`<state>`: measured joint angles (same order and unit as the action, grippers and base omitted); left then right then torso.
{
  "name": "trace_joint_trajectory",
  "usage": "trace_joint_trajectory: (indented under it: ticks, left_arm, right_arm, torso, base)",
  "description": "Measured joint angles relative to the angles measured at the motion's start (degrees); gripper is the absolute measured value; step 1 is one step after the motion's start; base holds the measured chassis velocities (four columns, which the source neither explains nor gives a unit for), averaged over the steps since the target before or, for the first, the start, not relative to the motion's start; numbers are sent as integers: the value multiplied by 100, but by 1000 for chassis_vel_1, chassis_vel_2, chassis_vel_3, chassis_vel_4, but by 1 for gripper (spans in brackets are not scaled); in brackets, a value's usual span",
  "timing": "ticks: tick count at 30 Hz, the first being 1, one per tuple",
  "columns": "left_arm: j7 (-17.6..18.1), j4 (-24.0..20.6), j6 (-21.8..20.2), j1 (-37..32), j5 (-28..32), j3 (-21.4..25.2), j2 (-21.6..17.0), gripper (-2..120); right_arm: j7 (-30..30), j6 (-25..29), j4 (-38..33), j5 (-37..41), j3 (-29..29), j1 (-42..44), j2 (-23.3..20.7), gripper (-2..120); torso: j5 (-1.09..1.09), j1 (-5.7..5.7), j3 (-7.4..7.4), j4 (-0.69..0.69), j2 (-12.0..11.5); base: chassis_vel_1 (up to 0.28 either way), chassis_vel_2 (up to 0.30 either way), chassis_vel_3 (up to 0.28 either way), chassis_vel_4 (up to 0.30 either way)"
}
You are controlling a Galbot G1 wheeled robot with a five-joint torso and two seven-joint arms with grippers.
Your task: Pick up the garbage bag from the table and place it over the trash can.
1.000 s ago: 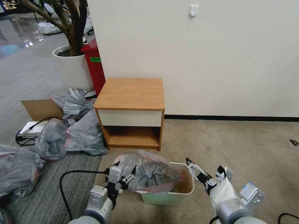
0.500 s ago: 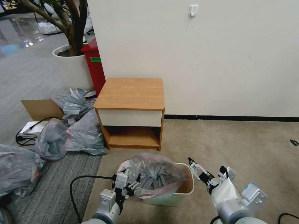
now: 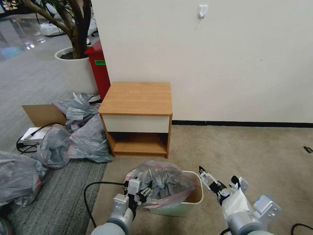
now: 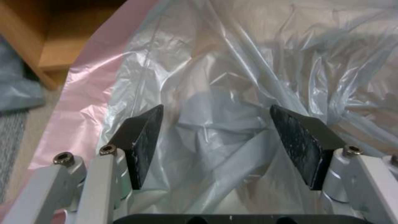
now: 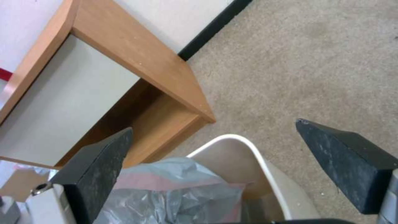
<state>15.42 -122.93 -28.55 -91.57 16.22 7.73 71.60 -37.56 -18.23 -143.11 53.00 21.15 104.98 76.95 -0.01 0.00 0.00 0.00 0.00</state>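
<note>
Hands are seen nearest the camera, one at each side of the can (image 3: 192, 199). Compared with a second ago, the left hand (image 3: 141, 192) has been shifted toward the right and closer to the can, while the bag (image 3: 163, 186) has been left lying over the can much as before. The right hand (image 3: 207, 178) is found almost where it was, only slightly lower.

In the left wrist view, the left hand (image 4: 215, 146) is shown spread wide, its dark pads (image 4: 143, 140) set apart with crumpled grey film of the bag (image 4: 232, 77) lying between and beyond them; nothing is pinched. The pink rim band is seen along one side.

The right hand (image 5: 215, 165) is likewise held wide open and empty, poised just beside the can's (image 5: 265, 174) right rim, with the bag (image 5: 174, 189) seen below it.

The bag is bunched over the can's left and middle, while the right part of the opening is left bare.

Farther back, the surface (image 3: 138, 98) is stood against the wall, its top bare. Grey sacks (image 3: 81, 137) are heaped on the floor to its left.
</note>
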Motion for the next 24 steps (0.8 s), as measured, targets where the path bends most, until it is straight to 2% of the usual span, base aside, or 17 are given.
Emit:
trace_joint_trajectory:
  ticks: [2, 5, 15, 21, 24]
  left_arm:
    - [29, 1, -21, 12, 17, -11, 1, 68]
    - [349, -39, -265, 74, 168, -123, 27, 66]
    - [403, -415, -249, -128, 168, -23, 16, 65]
    - [460, -291, -263, -78, 164, 17, 22, 64]
    - [513, -157, -266, -8, 164, -23, 52, 59]
  right_arm:
    - [0, 3, 2, -7, 1, 4, 1, 100]
    - [1, 40, 20, -79, 32, 43, 3, 100]
    - [29, 104, 169, -245, -25, 6, -3, 100]
    - [36, 165, 246, -310, -91, -17, 5, 100]
    - [37, 183, 269, -321, -86, -13, 9, 100]
  torso:
    - [0, -1, 0, 0, 0]
    - [0, 0, 0, 0, 0]
    - [1, 0, 0, 0, 0]
    - [0, 0, 0, 1, 0]
    - [0, 0, 0, 0, 0]
  base:
    - [0, 0, 0, 0]
    - [0, 0, 0, 0]
    - [0, 0, 0, 0]
    - [0, 0, 0, 0]
    - [0, 0, 0, 0]
